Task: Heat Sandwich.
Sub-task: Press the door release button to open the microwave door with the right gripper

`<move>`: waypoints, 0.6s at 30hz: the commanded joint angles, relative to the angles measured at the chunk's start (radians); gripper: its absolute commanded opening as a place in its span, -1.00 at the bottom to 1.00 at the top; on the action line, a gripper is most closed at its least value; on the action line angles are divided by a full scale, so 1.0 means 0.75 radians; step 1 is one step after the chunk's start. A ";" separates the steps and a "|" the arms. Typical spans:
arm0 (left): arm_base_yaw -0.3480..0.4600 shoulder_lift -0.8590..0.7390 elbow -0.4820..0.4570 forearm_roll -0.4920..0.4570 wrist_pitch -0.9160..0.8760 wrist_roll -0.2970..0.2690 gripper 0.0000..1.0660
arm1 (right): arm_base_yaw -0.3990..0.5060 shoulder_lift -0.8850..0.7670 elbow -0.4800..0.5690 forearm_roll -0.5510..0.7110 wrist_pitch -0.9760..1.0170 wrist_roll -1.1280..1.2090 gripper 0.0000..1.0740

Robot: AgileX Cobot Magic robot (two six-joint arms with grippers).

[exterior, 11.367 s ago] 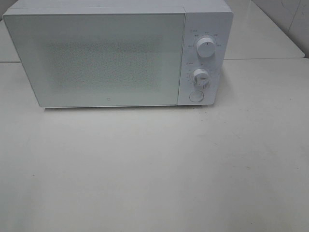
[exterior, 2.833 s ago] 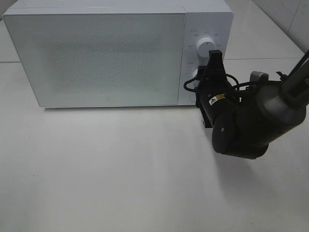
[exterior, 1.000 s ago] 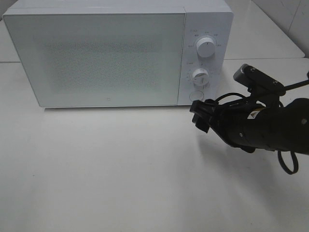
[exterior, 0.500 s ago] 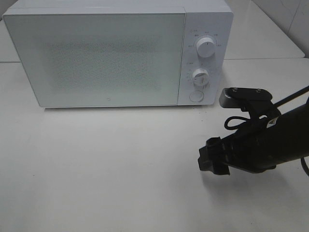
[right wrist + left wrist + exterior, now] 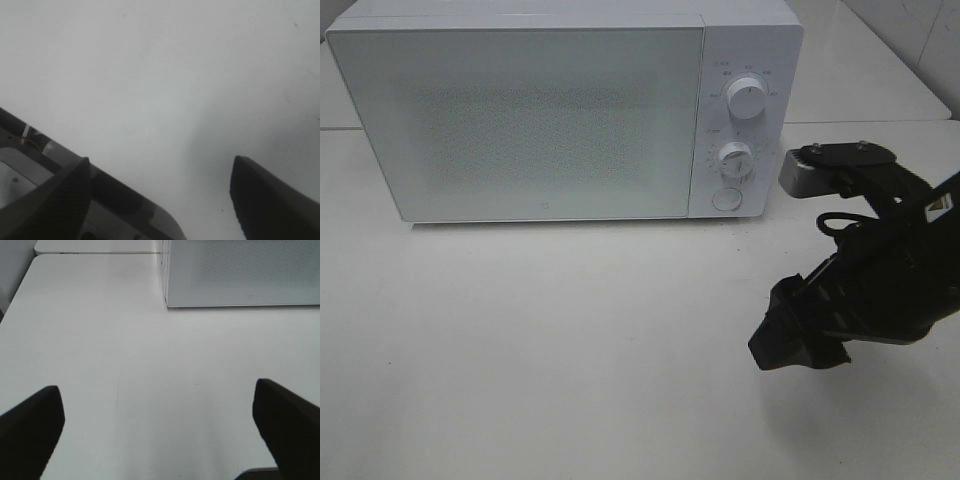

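White microwave point(image 5: 520, 120), upper left: door shut; sandwich unseen, so progress cannot be judged. Both left pincer point(image 5: 156, 385) and right pincer point(image 5: 160, 160) spread, empty.

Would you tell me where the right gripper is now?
High view: right gripper, open, on the right, over the table, in front of the knobs of the microwave.

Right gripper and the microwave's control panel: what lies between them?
Only bare white tabletop; nothing stands in that stretch. The exterior high view shows it: the open right gripper hangs in front of the microwave, apart from its control panel.
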 commanded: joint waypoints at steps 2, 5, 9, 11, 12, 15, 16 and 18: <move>-0.007 -0.024 0.003 -0.005 0.000 -0.007 0.83 | -0.009 -0.087 -0.021 -0.043 0.137 0.015 0.41; -0.007 -0.024 0.003 -0.005 0.000 -0.007 0.83 | -0.009 -0.200 -0.023 -0.073 0.247 0.015 0.41; -0.007 -0.024 0.003 -0.005 0.000 -0.007 0.83 | -0.009 -0.340 -0.023 -0.111 0.305 0.020 0.41; -0.007 -0.024 0.003 -0.005 0.000 -0.007 0.83 | -0.009 -0.380 -0.023 -0.115 0.321 0.020 0.41; -0.007 -0.024 0.003 -0.005 0.000 -0.007 0.83 | -0.009 -0.421 -0.023 -0.116 0.336 0.021 0.41; -0.007 -0.024 0.003 -0.005 0.000 -0.007 0.83 | -0.009 -0.552 -0.023 -0.116 0.365 0.028 0.41; -0.007 -0.024 0.003 -0.005 0.000 -0.007 0.83 | -0.009 -0.589 -0.023 -0.116 0.372 0.029 0.41; -0.007 -0.024 0.003 -0.005 0.000 -0.007 0.83 | -0.009 -0.725 -0.023 -0.120 0.381 0.029 0.41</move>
